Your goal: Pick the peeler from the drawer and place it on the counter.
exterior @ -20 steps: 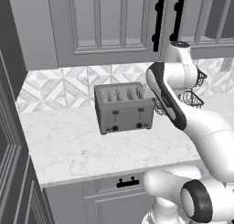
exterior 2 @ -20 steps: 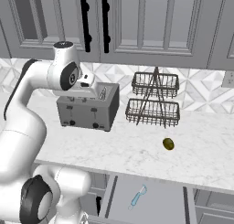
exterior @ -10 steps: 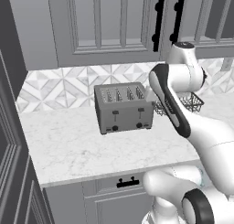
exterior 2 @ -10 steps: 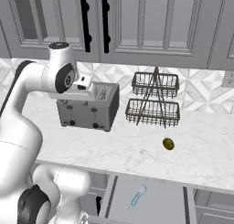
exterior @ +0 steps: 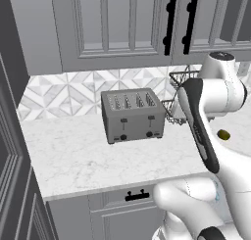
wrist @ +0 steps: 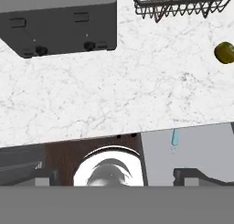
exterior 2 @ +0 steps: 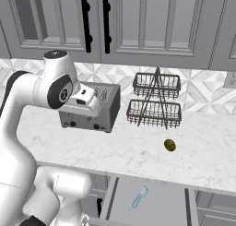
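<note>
One peeler [exterior 2: 138,198] lies in the open drawer [exterior 2: 161,202] below the counter [exterior 2: 138,151], where it lay a second ago. Since then the arm has moved slightly away from the wire basket rack [exterior 2: 156,100], its wrist now fronting the toaster [exterior 2: 92,107]. From the hand view the gripper [wrist: 118,178] hangs high over the counter edge, its jaws spread wide and holding nothing. The olive-green lump [exterior 2: 169,145] has not moved.

Even, soft rendered light; sharp, faint shadows, no glare.
</note>
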Controlling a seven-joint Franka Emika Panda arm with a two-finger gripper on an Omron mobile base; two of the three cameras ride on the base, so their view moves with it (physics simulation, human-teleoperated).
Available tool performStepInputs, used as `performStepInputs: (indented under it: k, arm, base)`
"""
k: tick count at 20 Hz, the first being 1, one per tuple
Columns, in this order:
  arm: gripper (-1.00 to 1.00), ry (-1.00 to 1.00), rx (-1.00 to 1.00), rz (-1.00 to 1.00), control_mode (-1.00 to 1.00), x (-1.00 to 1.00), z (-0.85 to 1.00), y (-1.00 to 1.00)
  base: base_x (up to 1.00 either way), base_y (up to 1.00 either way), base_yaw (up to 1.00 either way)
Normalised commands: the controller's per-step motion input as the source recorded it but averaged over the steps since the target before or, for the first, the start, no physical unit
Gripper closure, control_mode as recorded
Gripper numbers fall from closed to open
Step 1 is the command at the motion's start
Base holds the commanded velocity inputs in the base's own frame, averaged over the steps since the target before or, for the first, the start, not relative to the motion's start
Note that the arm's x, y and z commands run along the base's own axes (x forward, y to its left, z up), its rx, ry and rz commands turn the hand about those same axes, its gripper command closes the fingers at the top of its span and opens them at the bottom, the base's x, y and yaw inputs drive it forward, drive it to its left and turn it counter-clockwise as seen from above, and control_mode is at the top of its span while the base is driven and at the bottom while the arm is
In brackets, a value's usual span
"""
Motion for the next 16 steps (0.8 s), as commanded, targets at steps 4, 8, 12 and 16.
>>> performStepInputs:
  k: [4,8,12,16]
  arm:
    - [-1.00,0.00,0.00,-0.30,-1.00,-0.47,0.00,-0.71]
    - [-1.00,0.00,0.04,-0.32,-1.00,-0.50,0.00,-0.80]
    - [-1.00,0.00,0.06,-0.31,-1.00,-0.63,0.00,-0.82]
    - [-1.00,0.00,0.05,-0.30,-1.00,-0.70,0.00,-0.75]
  base:
    - [0.00,0.00,0.00]
    - [0.00,0.00,0.00]
    - [0.00,0.00,0.00]
    - [0.00,0.00,0.00]
